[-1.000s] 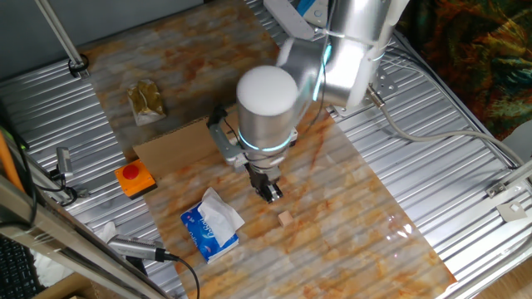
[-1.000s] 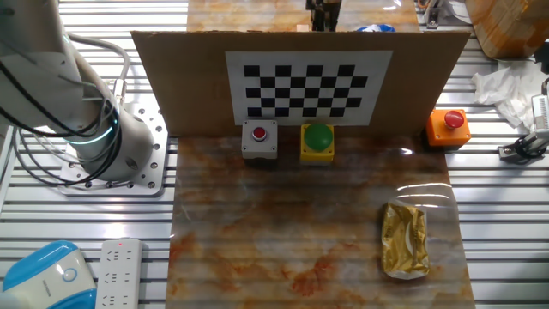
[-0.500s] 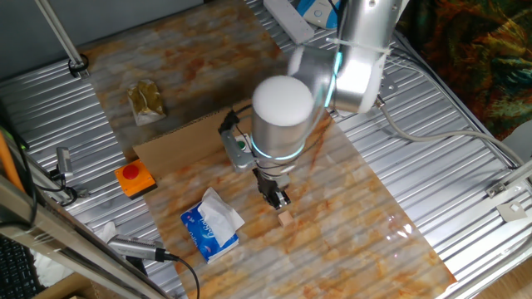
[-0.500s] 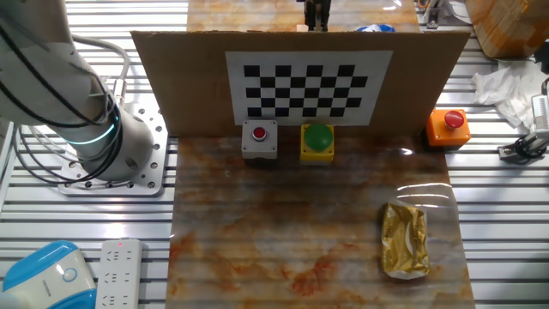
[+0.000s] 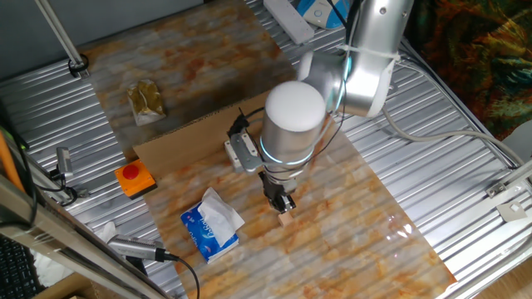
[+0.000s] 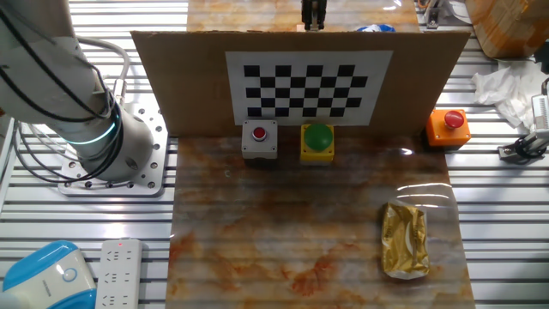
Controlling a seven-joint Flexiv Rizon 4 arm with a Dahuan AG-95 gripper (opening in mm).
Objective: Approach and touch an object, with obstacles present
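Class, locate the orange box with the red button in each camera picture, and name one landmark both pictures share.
One fixed view: the orange button box sits at left, beside the cardboard board's end.
The other fixed view: the box sits at right, just past the board's edge.
Shared landmark: the gold foil packet.

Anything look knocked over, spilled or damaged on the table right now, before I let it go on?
Nothing stands out. The cardboard wall stands upright, the tissue pack lies flat with a tissue poking out as normal, and the gold packet is merely crumpled. The gripper sits just above the small wooden block.
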